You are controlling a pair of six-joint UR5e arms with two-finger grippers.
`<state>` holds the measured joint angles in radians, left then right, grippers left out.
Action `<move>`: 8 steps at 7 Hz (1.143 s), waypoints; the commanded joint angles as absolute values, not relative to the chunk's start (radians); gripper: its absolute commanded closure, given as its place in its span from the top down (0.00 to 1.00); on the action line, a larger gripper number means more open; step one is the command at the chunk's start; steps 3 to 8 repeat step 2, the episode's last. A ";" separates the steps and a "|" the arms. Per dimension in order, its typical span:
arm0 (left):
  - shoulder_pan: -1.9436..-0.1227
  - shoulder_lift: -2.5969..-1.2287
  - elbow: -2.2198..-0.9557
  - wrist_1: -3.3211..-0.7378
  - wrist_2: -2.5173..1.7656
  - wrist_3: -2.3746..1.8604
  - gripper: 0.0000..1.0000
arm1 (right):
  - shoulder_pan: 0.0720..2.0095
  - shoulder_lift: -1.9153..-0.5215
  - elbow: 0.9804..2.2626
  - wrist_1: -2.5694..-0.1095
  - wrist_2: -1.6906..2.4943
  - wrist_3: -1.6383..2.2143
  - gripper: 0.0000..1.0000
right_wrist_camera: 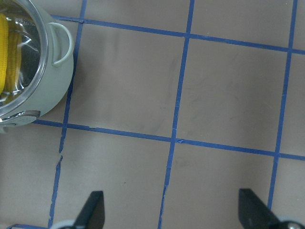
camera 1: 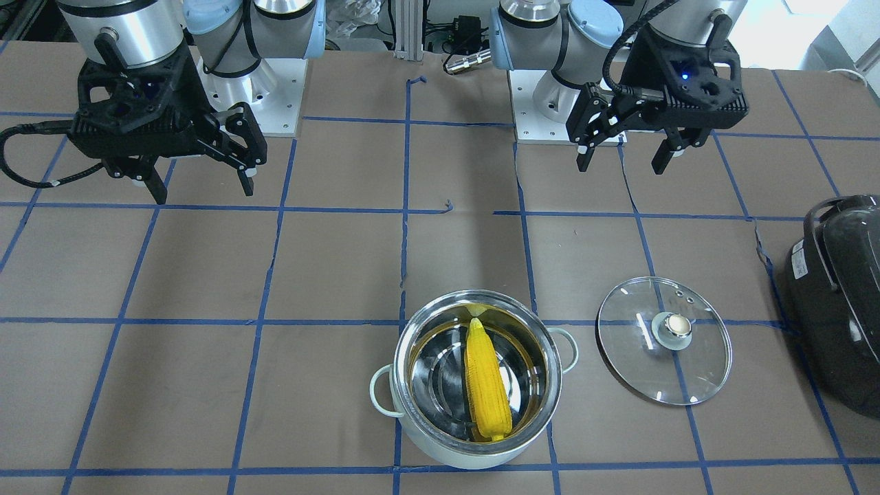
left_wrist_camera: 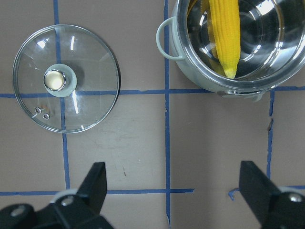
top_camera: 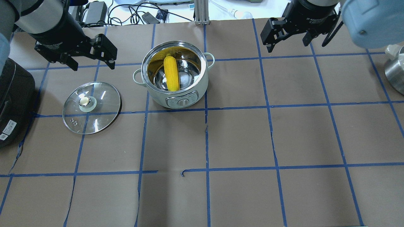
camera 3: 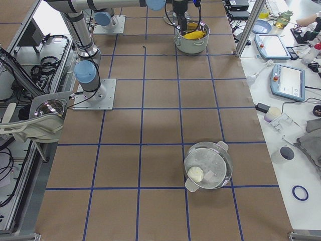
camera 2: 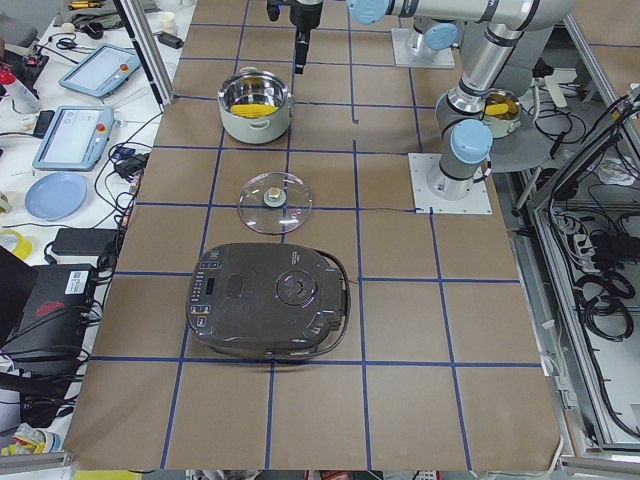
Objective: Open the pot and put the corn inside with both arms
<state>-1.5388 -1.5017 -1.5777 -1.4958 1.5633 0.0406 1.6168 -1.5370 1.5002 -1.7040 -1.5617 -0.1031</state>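
The mint-green pot (camera 1: 440,448) stands open on the table, also in the overhead view (top_camera: 189,93). The yellow corn (camera 1: 487,386) lies inside it, leaning on the steel wall (top_camera: 172,74). The glass lid (camera 1: 663,340) with its brass knob lies flat on the table beside the pot, on my left side (top_camera: 92,107). My left gripper (top_camera: 93,66) is open and empty, raised above the table behind the lid. My right gripper (top_camera: 288,45) is open and empty, raised well to the right of the pot. The left wrist view shows lid (left_wrist_camera: 66,78), pot (left_wrist_camera: 167,40) and corn (left_wrist_camera: 225,33).
A big dark grey appliance (top_camera: 12,101) sits at the table's left end, past the lid. A steel vessel (top_camera: 396,72) stands at the right edge. This open steel pot (camera 3: 208,165) sits near the table's right end. Blue tape lines cross the brown table cover.
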 commanded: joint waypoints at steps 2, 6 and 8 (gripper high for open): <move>-1.539 -1.502 -1.578 -1.497 1.563 0.041 1.00 | 1.617 -1.537 1.502 -1.704 -1.563 -0.103 1.00; -1.539 -1.502 -1.578 -1.497 1.563 0.041 1.00 | 1.617 -1.537 1.502 -1.704 -1.563 -0.103 1.00; -1.539 -1.502 -1.578 -1.497 1.563 0.041 1.00 | 1.617 -1.537 1.502 -1.704 -1.563 -0.103 1.00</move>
